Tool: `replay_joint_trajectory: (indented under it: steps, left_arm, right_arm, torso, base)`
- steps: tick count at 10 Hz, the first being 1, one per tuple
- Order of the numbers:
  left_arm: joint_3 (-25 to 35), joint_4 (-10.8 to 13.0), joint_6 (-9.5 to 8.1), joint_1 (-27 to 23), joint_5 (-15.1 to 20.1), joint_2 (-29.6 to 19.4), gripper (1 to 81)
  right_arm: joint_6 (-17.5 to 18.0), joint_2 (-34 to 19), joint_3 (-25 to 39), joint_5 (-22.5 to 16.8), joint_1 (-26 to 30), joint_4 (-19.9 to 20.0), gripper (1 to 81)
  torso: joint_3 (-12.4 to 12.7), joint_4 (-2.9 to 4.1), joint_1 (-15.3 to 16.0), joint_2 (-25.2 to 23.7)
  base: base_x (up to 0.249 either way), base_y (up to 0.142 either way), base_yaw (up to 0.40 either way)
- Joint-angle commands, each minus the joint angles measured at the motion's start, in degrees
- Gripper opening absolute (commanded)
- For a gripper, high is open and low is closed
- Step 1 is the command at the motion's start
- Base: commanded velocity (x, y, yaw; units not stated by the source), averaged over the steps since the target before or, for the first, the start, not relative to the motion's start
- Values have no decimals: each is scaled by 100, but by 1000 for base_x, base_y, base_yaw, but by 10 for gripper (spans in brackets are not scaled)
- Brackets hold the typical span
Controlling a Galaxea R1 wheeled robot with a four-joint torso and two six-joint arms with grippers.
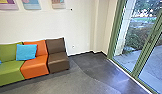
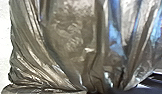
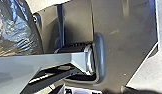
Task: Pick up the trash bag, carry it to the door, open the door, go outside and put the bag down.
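Large in the left wrist view hangs the shiny, dark trash bag [image 2: 72, 37], its plastic drawn into tight folds that run together at my left gripper [image 2: 104, 91], which is shut on it. Part of the same bag [image 3: 17, 30] shows in the right wrist view, beside the robot's own plate and jointed bar. Over on the right of the head view stands the glass door with its green frame [image 1: 142, 63]; it looks shut, and paving and shrubs are visible through the glass.
A row of seats, green [image 1: 9, 71], orange [image 1: 35, 68] and brown [image 1: 57, 61], lines the white wall [image 1: 79, 25] on the left. A blue cushion [image 1: 26, 52] rests on it. Grey floor [image 1: 79, 82] stretches from the seats towards the door.
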Motion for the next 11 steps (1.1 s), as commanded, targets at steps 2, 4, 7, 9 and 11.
replay_joint_trajectory:
  steps: [2,4,7,9,11]
  left_arm:
    - [-273,10,25,-188,384,-21,10]
    - [-274,10,25,-179,376,-12,10]
    - [-274,10,25,-179,349,23,10]
    - [-274,10,25,-179,314,58,10]
    - [-274,10,25,-188,305,111,10]
  right_arm:
    - [-51,647,-885,-337,5,-293,811]
    - [-51,834,-1091,-276,-39,-373,811]
    - [-51,852,-1082,-232,-39,-373,811]
    - [-51,852,-1082,-223,-39,-373,811]
    - [-59,887,-1108,-223,-31,-373,811]
  torso:
    - [26,0,-822,1277]
    - [437,0,-695,1075]
    - [856,0,-625,973]
    - [1157,0,-752,1161]
    - [920,0,-787,1226]
  base:
    - [0,0,0]
    - [0,0,0]
    - [0,0,0]
    - [0,0,0]
    - [0,0,0]
